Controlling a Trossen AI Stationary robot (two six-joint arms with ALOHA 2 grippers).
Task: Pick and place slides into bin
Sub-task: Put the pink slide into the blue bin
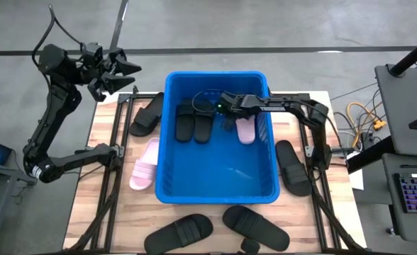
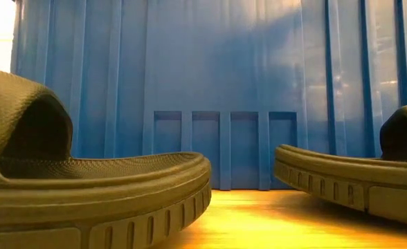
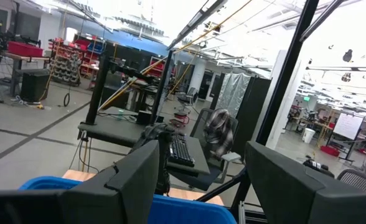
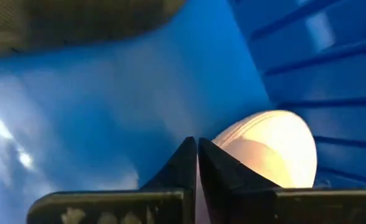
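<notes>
The right gripper [image 1: 226, 108] reaches into the blue bin [image 1: 265, 190] from the right side, low over the floor near the far end. In the right wrist view its two dark fingers [image 4: 184, 163] meet tip to tip with nothing between them, and a pale pink slide [image 4: 273, 146] lies just beyond them against the bin's ribbed wall. From above, that same pink slide [image 1: 245, 129] sits beside the gripper, with two black slides [image 1: 194, 120] side by side on the bin floor to its left.

The left gripper [image 1: 116, 74] hangs raised off the desk's far left corner, its fingers partly open (the left wrist view looks out between them into the workshop, with only the bin's rim [image 3: 170, 208] at the bottom).

Only the high view shows all the slides outside the bin: a second pink slide [image 1: 145, 164] touching its left wall, a black one [image 1: 147, 115] beyond that, one [image 1: 293, 166] on the right, and two [image 1: 179, 232] at the near edge of the wooden desk [image 1: 98, 191]. The low view sees just those two near slides [image 2: 86, 187] against the bin's outer wall.
</notes>
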